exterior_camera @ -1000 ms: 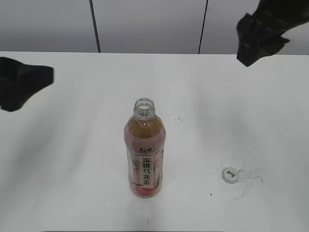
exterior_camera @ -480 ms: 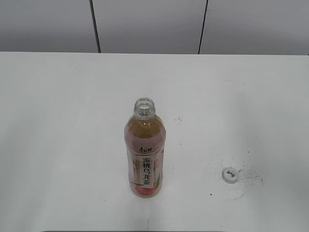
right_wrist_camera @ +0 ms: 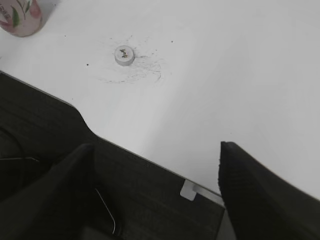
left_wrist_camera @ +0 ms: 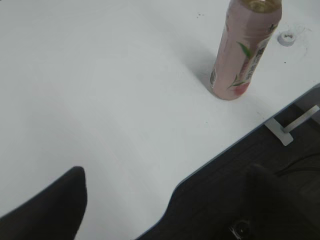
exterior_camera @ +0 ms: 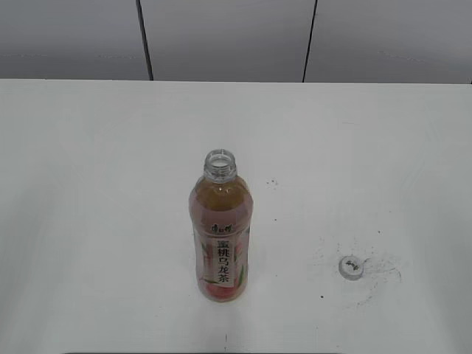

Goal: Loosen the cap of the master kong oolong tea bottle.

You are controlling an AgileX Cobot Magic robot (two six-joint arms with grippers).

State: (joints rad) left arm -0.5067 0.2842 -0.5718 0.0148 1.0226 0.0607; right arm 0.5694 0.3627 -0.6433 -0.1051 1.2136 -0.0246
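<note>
Exterior view: the master kong oolong tea bottle (exterior_camera: 221, 236) stands upright near the front middle of the white table (exterior_camera: 88, 192), its neck open and unthreaded of any closure. The cap (exterior_camera: 351, 266) lies flat on the table well apart to the bottle's right, top face up, amid faint dark scuff marks. Neither arm appears in this view.

Left wrist view: the left gripper (left_wrist_camera: 165, 200) is set back at the table's front edge, fingers spread and empty, the bottle far ahead of it. Right wrist view: the right gripper (right_wrist_camera: 155, 185) likewise stands wide open with nothing between its fingers, the cap some way in front and the bottle's base just in the upper left corner.

Assessment: with the cap off and lying separate, the loosening appears complete.

Handling: the bottle is nearly full, so judged moderately heavy and bottom-stable, but the thin clear wall would flex under a hard squeeze and could spill tea through the open neck. Best hold is the labelled mid-body, firm but light. The cap is light, rigid, ribbed at the side; pinch across the ribs.
</note>
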